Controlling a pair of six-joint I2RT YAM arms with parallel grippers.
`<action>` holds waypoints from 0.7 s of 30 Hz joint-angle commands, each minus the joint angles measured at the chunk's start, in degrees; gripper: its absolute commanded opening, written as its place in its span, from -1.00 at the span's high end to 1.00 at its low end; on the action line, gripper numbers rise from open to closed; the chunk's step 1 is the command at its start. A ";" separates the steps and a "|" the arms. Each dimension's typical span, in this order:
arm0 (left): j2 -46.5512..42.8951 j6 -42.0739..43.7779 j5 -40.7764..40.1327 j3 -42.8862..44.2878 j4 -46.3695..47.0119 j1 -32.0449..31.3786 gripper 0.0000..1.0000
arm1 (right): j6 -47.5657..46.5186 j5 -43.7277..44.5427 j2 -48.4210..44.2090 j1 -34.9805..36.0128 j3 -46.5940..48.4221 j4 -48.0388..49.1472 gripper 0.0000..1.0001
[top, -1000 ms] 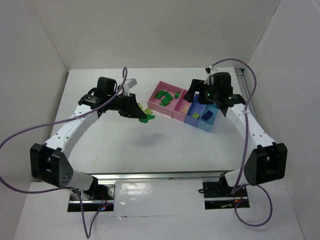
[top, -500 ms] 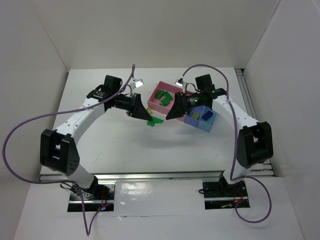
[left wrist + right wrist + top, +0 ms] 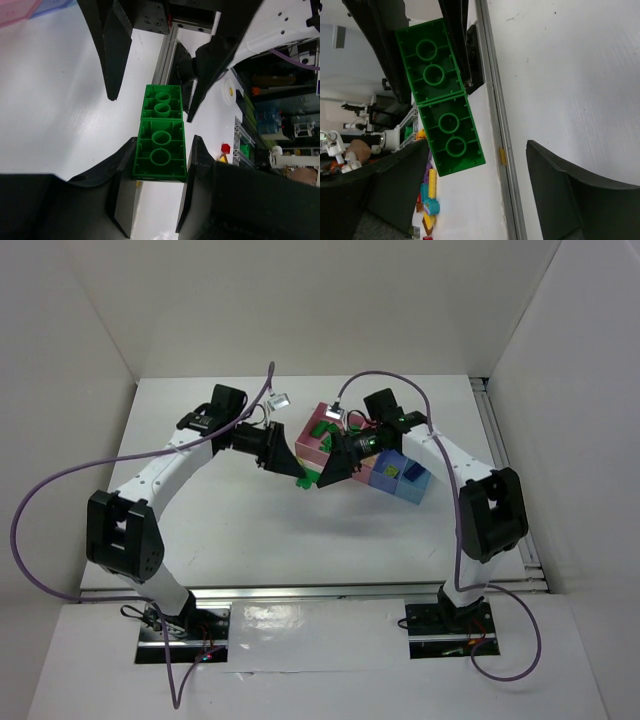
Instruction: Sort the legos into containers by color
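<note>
My left gripper (image 3: 301, 478) is shut on one end of a dark green lego piece (image 3: 312, 480), two bricks joined end to end, held above the table. In the left wrist view the near brick (image 3: 160, 155) sits between my jaws and the far brick (image 3: 161, 100) sticks out. My right gripper (image 3: 324, 478) faces it, open, with its fingers (image 3: 112, 55) either side of the far brick. In the right wrist view the piece (image 3: 451, 134) lies between the wide-open fingers (image 3: 560, 190), close to the left one. The pink tray (image 3: 312, 448) holds green legos (image 3: 322, 428).
The periwinkle tray (image 3: 383, 478) holds a yellow-green lego (image 3: 392, 472), and the light-blue tray (image 3: 418, 488) holds a dark blue one (image 3: 412, 473). Both lie right of the grippers. The trays' corner shows in the left wrist view (image 3: 20, 7). White walls enclose the table.
My right arm swung left, away from the trays, to meet my left gripper. My left gripper moved right with the green piece. The right fingers now straddle the piece's free end.
</note>
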 commanded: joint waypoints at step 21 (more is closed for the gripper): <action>2.24 6.83 1.98 2.65 -6.53 1.92 1.00 | 21.90 9.84 -1.39 -2.09 -5.05 22.79 0.62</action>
